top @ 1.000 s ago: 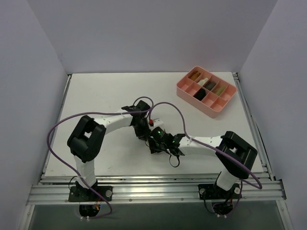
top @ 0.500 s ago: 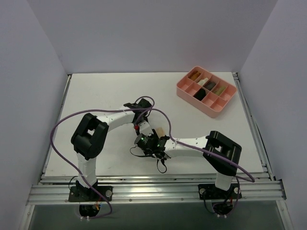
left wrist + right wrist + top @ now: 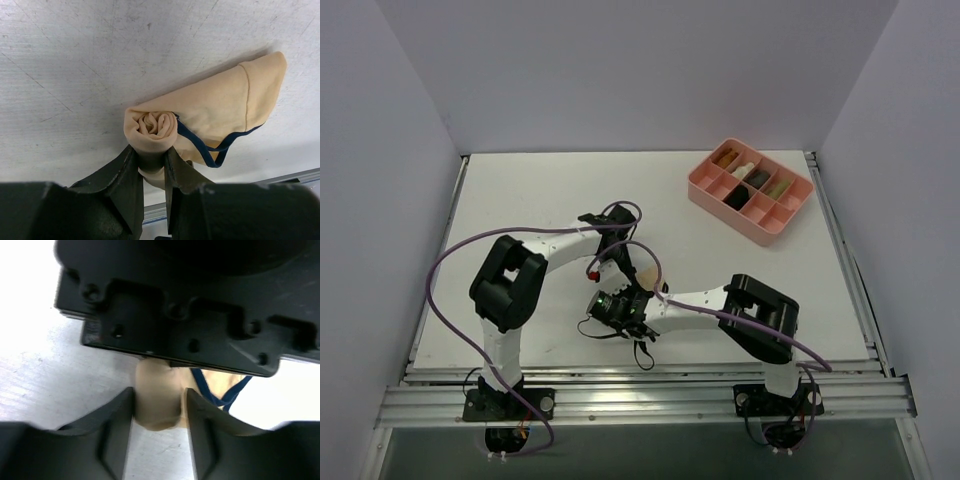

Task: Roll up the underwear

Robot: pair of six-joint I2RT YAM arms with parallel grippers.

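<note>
The underwear (image 3: 220,107) is a tan cloth with dark trim, lying on the white table and partly wound into a roll (image 3: 152,127). My left gripper (image 3: 152,157) is shut on the near end of that roll. In the top view only a small tan patch of the underwear (image 3: 649,277) shows beside the left gripper (image 3: 626,268). My right gripper (image 3: 159,392) stands open with one finger on each side of the roll's other end (image 3: 157,410), close to it, a thin gap on the right side. The left gripper's black body (image 3: 190,305) hangs right above.
A pink divided tray (image 3: 725,215) holding several small rolled cloths sits at the back right of the table. Purple cables (image 3: 450,270) loop over both arms. The table's near edge with its metal rail (image 3: 640,395) lies on the near side of the grippers.
The right arm has turned its gripper beside the left gripper, keeping it around the roll. The left gripper has kept its hold and barely moved.
</note>
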